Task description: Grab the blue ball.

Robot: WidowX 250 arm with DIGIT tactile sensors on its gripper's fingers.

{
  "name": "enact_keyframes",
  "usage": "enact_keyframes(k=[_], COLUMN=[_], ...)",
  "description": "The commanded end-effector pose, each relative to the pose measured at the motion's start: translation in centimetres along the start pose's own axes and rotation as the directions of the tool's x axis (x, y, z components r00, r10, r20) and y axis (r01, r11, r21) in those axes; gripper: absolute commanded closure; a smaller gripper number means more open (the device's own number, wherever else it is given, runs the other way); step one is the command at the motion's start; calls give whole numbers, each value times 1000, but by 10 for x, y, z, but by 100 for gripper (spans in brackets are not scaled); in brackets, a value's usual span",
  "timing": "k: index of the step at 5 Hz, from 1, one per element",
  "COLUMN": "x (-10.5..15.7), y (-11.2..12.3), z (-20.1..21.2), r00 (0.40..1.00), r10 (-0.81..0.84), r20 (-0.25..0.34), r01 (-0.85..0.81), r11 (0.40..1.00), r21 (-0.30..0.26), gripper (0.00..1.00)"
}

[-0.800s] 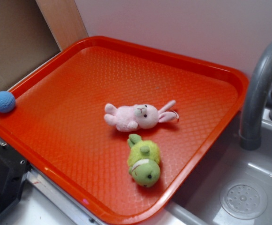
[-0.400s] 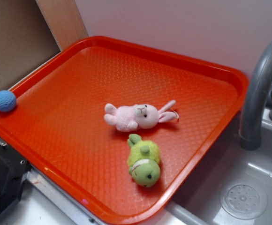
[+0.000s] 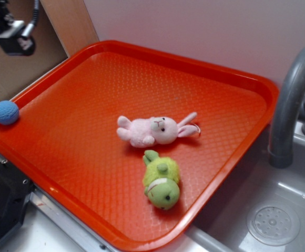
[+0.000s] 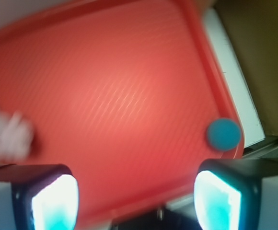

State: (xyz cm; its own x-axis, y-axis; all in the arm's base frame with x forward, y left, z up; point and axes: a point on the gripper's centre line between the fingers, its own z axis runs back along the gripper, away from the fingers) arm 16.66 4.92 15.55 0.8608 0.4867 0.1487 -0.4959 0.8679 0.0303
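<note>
Exterior view first: the hand (image 3: 8, 37) hangs high in the top left corner, only partly in frame, so its fingertips do not show from here. Below it, and well apart from it, the blue ball (image 3: 6, 112) sits against the raised left rim of the orange tray (image 3: 221, 79), at the tray's left corner. Count on the tray: 1 blue ball, 1 pink plush bunny (image 3: 155, 130) lying on its side near the middle, and 1 green plush toy (image 3: 161, 181) just beside the bunny on the near side. Both plush toys lie well apart from the ball. To the right stands 1 grey faucet (image 3: 292, 100), curving over a grey sink (image 3: 257, 199) with 1 round drain (image 3: 273, 224).

Over to the wrist view: it is blurred, but the hand (image 4: 134, 199) is spread wide, its 2 fingers (image 4: 52, 201) at the bottom left and bottom right of the frame with bare tray between them. Nothing is held. The blue ball (image 4: 223, 134) shows as 1 round blue spot tucked into the tray's corner by the rim, just above the right-hand finger and outside the gap between the fingers. The tray (image 4: 105, 96) fills most of the frame. At the left edge, 1 pale pink smear is the bunny (image 4: 7, 136), too blurred for detail. The green toy is not in this view.
</note>
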Motion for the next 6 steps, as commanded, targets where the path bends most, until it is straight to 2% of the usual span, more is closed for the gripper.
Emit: enact_keyframes(k=[1, 2, 3, 6], x=[0, -7, -3, -3], y=[76, 93, 101, 101], z=[-62, -88, -100, -100], r00=[880, 824, 845, 845], r10=[457, 557, 534, 534], r20=[132, 102, -28, -28], r01=[-474, -566, -527, -527], r11=[865, 804, 842, 842], r21=[164, 184, 118, 118], gripper=[0, 0, 0, 0])
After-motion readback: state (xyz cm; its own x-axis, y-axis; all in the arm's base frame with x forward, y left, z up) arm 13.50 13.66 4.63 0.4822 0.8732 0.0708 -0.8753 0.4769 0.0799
